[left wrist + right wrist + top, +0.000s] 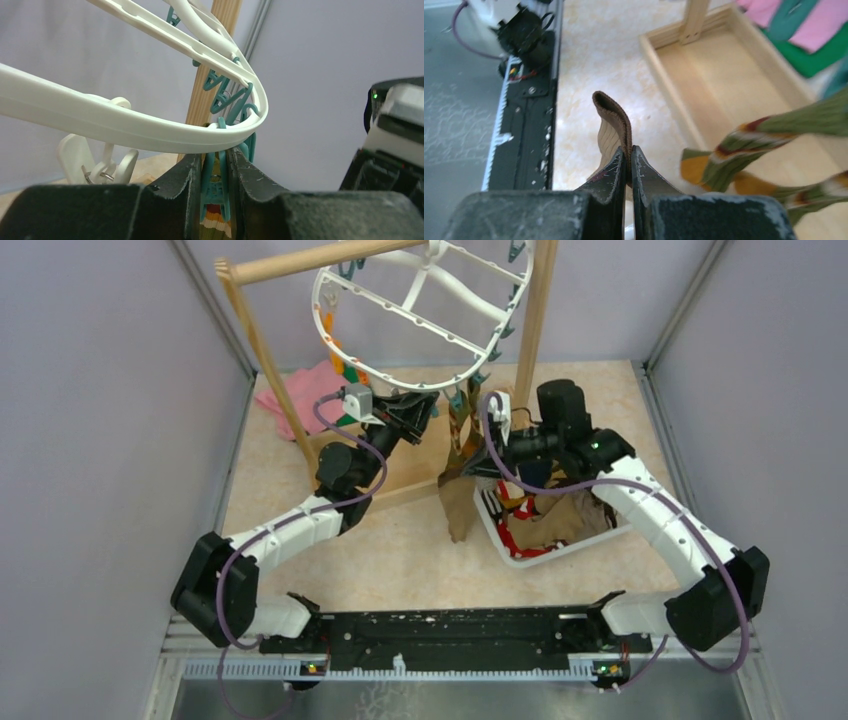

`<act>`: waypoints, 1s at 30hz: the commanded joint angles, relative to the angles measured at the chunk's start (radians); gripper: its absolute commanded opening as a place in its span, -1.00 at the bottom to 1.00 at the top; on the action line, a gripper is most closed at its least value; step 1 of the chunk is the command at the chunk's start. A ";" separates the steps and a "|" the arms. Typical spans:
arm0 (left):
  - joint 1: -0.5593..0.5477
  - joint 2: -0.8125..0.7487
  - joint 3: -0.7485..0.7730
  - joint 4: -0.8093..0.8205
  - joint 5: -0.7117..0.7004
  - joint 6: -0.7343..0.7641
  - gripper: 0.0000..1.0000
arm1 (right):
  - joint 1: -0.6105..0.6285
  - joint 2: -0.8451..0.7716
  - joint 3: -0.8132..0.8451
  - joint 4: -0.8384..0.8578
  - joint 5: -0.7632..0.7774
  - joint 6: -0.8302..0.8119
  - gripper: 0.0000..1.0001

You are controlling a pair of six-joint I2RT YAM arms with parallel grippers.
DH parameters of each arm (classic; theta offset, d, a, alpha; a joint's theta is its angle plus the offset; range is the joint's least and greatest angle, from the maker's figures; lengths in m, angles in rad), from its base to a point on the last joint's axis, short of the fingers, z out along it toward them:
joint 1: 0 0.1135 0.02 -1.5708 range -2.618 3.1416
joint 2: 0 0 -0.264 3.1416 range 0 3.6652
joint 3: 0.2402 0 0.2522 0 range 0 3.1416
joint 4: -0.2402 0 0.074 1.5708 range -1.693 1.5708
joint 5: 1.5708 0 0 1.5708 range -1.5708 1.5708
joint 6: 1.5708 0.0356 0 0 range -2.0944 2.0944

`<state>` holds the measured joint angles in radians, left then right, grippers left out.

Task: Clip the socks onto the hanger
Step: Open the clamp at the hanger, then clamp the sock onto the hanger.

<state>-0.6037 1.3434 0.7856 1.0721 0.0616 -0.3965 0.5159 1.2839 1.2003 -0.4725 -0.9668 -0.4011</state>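
While our left gripper (216, 162) pinches a teal clip (215, 192) under the hanger (125, 127) rim | our right gripper (629, 157) clamps a tan sock (613, 112) near the hanger

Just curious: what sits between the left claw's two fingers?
A teal clip hanging from the white hanger, seen in the left wrist view.

hanger rim (150, 134) blocks passage above the clip (215, 191).
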 commanded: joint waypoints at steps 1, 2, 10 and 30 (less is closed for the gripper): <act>0.002 -0.044 0.039 0.030 0.009 -0.053 -0.83 | 0.040 0.040 0.167 0.002 0.123 0.074 -1.00; 0.003 -0.043 0.038 0.031 0.012 -0.057 -0.83 | 0.052 0.053 0.199 -0.016 0.139 0.071 -1.00; 0.004 -0.049 0.024 0.054 0.019 -0.093 -0.84 | 0.114 0.138 0.334 0.016 0.290 0.152 -1.00; 0.007 -0.057 -0.005 0.104 0.027 -0.158 -0.84 | 0.045 0.116 0.167 0.378 0.317 0.676 -1.00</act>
<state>-0.6033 1.3151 0.7834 1.0836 0.0933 -0.5205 0.6079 1.4555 1.3872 -0.2298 -0.5068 0.1471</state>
